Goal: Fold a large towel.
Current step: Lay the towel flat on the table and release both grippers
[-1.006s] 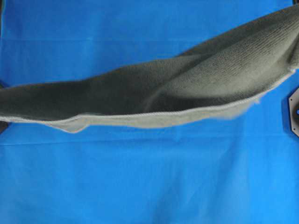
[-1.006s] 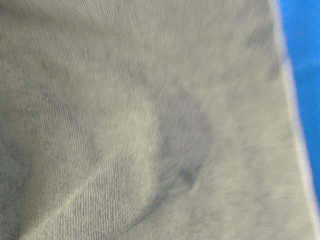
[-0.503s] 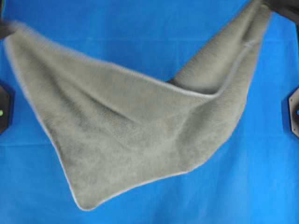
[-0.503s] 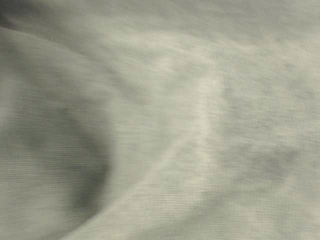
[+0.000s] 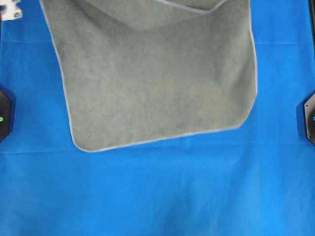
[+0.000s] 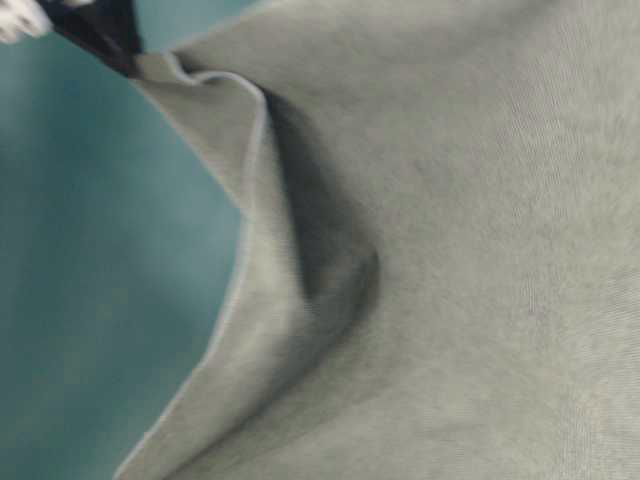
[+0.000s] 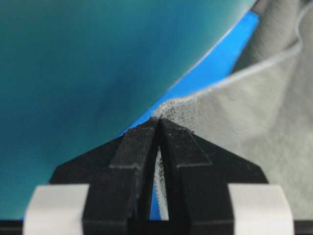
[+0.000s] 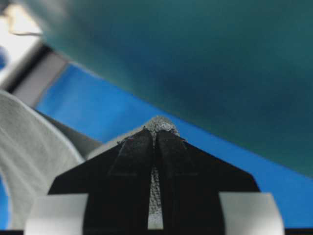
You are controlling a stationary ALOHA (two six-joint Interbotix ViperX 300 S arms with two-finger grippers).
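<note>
The grey-green towel (image 5: 157, 83) is held spread over the far half of the blue sheet. Its near hem runs from the left corner to the rounded right corner, and a flap is folded over at the top edge. Both grippers are beyond the top of the overhead view. My left gripper (image 7: 159, 121) is shut on a towel corner, and the cloth (image 7: 254, 112) hangs off to its right. My right gripper (image 8: 155, 129) is shut on another corner, and the towel (image 8: 29, 147) trails to its left. In the table-level view the towel (image 6: 480, 250) fills the frame, with black fingers (image 6: 105, 40) pinching a corner at top left.
The blue table sheet (image 5: 157, 196) is bare below the towel's near hem. Black arm bases sit at the left edge (image 5: 3, 118) and the right edge (image 5: 309, 118). A teal wall (image 7: 98, 58) stands close behind both grippers.
The towel hung stretched and skewed between the grippers. It has since swung to the far side and its far part is still held up off the table, with both held corners carried out past the top edge.
</note>
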